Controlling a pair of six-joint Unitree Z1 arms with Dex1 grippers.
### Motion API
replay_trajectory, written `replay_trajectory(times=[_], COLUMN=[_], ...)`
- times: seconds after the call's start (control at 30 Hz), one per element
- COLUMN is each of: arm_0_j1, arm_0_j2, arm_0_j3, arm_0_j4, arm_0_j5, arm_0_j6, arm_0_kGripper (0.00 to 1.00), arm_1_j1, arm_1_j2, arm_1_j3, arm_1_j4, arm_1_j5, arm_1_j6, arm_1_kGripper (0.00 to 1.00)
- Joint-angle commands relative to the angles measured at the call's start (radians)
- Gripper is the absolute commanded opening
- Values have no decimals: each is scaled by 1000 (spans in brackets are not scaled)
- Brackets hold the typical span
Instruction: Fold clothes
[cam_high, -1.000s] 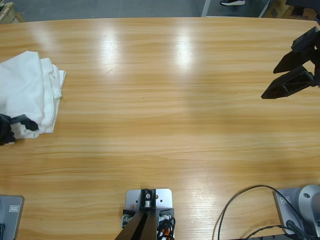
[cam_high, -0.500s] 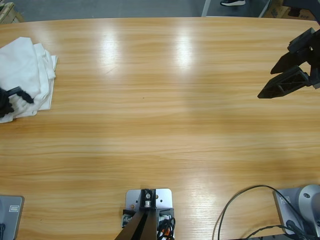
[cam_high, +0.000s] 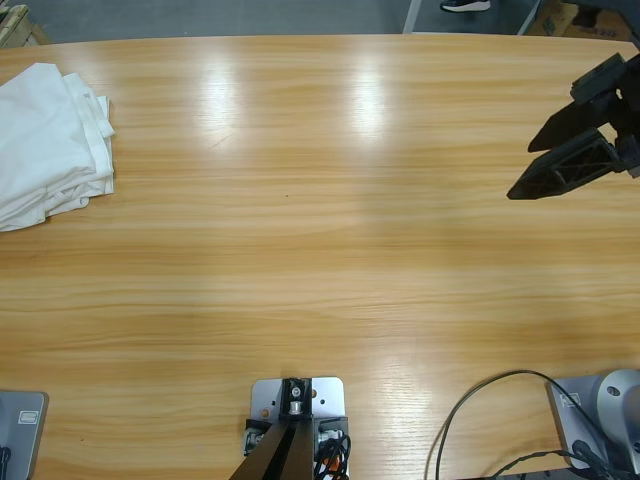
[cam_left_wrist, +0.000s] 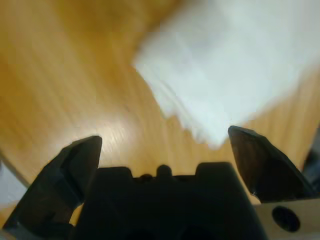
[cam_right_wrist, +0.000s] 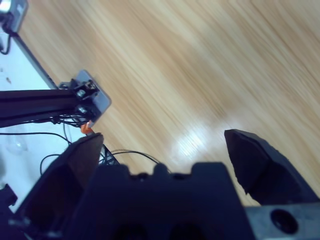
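White cloth, the folded clothes (cam_high: 48, 145), lies in a layered stack at the far left end of the wooden table (cam_high: 320, 250), one edge running off the high view's left side; no lettering or mark can be read on it from any view. The left gripper (cam_left_wrist: 165, 145) is out of the high view, but its wrist view shows both black jaws spread wide with nothing between them, hanging above the table with a corner of the white stack (cam_left_wrist: 225, 70) just beyond them, not touching. The right gripper (cam_high: 560, 145) hangs at the table's right edge, jaws parted and empty, well apart from the clothes; its wrist view looks down on bare wood and the rig's black cables (cam_right_wrist: 45, 137).
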Motion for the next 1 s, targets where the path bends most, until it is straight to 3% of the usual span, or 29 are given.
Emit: replay_trajectory(times=[0.03, 0.13, 0.3, 0.47, 0.67, 1.0], arm_0_j1=[290, 296, 309, 279, 268, 253], arm_0_j2=[246, 381, 572, 749, 964, 1099], arm_0_j3=[-98, -204, -339, -576, -927, -1046], arm_0_j4=[21, 49, 61, 169, 447, 514], arm_0_j5=[-25, -36, -26, 25, 44, 7], arm_0_j6=[-362, -514, -630, -596, -461, -447], arm_0_kGripper=[1000, 1000, 1000, 1000, 1000, 1000], arm_1_j1=[11, 11, 11, 11, 11, 11], arm_1_j2=[21, 28, 62, 88, 164, 227], arm_1_j3=[75, 90, 77, 62, 0, -67], arm_1_j4=[-26, -38, -44, -41, -42, -26], arm_1_j5=[27, 27, 27, 24, 27, 24], arm_1_j6=[8, 8, 8, 8, 8, 8], arm_1_kGripper=[1000, 1000, 1000, 1000, 1000, 1000])
